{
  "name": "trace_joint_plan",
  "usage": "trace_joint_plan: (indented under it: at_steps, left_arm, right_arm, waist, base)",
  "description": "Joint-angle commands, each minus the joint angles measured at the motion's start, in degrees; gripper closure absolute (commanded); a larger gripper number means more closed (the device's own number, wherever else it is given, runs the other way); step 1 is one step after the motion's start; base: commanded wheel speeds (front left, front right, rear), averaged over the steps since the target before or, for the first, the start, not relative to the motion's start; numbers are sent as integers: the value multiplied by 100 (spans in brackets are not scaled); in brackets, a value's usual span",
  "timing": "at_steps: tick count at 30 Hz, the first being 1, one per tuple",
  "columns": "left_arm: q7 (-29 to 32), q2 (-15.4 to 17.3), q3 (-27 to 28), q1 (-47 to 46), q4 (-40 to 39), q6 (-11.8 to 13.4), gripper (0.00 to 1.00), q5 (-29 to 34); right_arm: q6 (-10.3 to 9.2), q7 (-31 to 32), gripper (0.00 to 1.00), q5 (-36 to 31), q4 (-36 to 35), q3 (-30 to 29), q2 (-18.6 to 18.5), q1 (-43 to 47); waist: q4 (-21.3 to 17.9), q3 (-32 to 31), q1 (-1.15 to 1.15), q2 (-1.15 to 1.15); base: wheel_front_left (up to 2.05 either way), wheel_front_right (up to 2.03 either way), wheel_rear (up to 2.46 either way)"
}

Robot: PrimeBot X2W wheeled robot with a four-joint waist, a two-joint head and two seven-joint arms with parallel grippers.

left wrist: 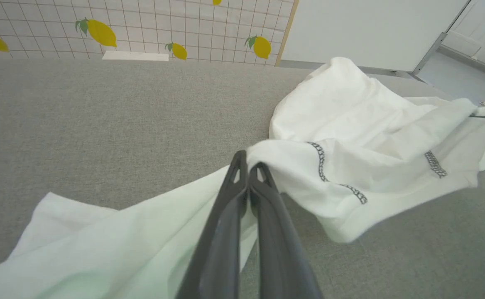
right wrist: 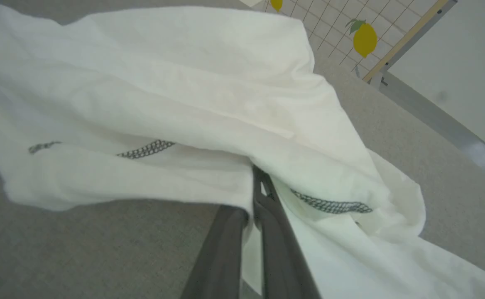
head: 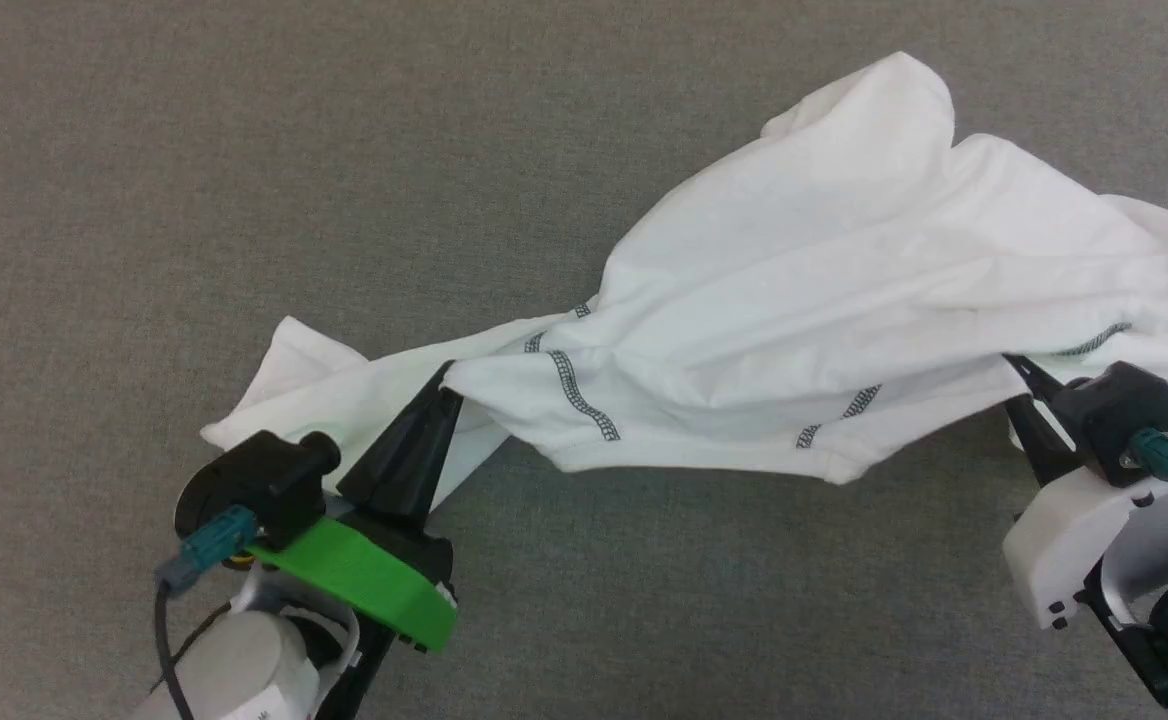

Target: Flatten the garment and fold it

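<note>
1. A small mark on the pale left forearm (head: 244,670) is too small to read.
2. The left gripper (head: 448,378) reaches up and to the right from the lower left of the head view, a green plate (head: 364,580) at its wrist. The right gripper (head: 1016,366) reaches up and to the left from the lower right.
3. The left jaws are pressed together and pinch a fold of the garment (head: 844,280) just beside a dark zigzag seam (head: 579,400).
4. The right jaws are also closed on the cloth, their tips tucked under its edge near another seam.
5. The white shirt spans between both grippers, raised at the two pinches and sagging between them. One end trails on the grey fabric-covered desk (head: 194,200) past the left gripper, and the bulk is heaped toward the far right.
6. In the left wrist view, a tiled wall (left wrist: 143,25) with lemon pictures stands beyond the desk.
</note>
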Motion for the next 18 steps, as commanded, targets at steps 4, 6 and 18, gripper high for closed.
trace_joint_plan:
  at_steps: [4, 6, 18]
  left_arm:
    - [-75, 163, 235, 10, -413, 64, 100, -73]
    - [-52, 229, 357, -56, -610, 148, 100, -61]
    - [666, 634, 894, -1256, -1391, 346, 100, 4]
  right_arm:
    - [-9, -164, 100, -70, -286, -161, 153, -88]
    - [-9, -235, 100, -95, -345, -230, 184, -188]
    - [-9, -200, 100, -127, -576, -263, -170, -1629]
  waist:
    - [-264, -437, 0, 0]
    - [-312, -558, 0, 0]
    - [-504, -1125, 0, 0]
  base:
    - [0, 0, 0]
    - [0, 0, 0]
    - [0, 0, 0]
